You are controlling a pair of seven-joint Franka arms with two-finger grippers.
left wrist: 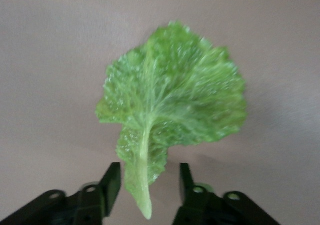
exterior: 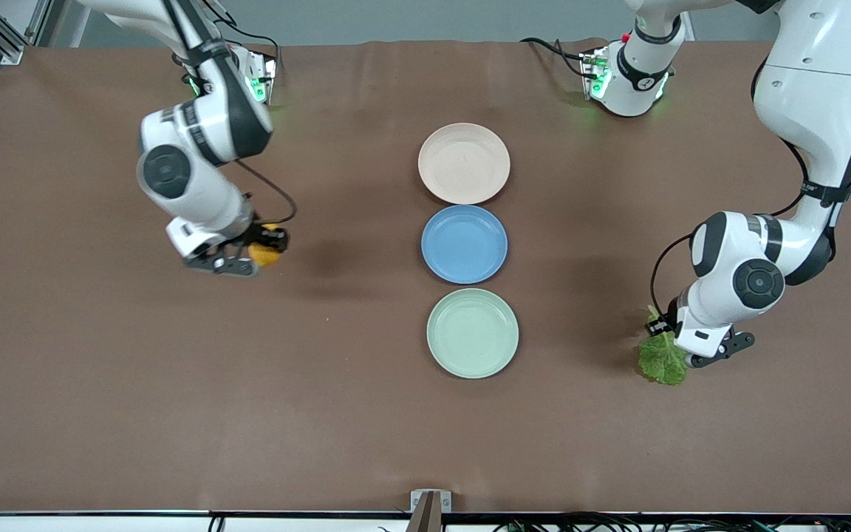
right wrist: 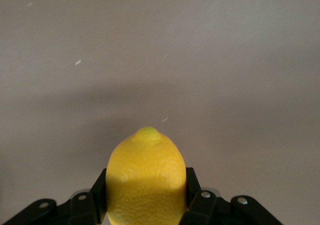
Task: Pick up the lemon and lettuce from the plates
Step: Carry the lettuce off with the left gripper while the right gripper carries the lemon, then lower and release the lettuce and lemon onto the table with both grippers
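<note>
Front view: all three plates bare, lemon and lettuce off near the table's ends.
Right gripper (right wrist: 145, 200) clamps the firm, smooth yellow oval lemon (right wrist: 146, 177) across its middle; left gripper (left wrist: 149, 185), fingers parted, straddles the limp, tearable crinkled green lettuce leaf's (left wrist: 172, 95) stiffer stem.

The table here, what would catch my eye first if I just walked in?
Probably the three empty plates in a row mid-table: a beige plate, a blue plate and a green plate nearest the front camera. Then the bright lemon clamped in the right end effector over bare table toward the right arm's end, and the lettuce at the left end effector, whose fingers stand apart around its stem.
</note>
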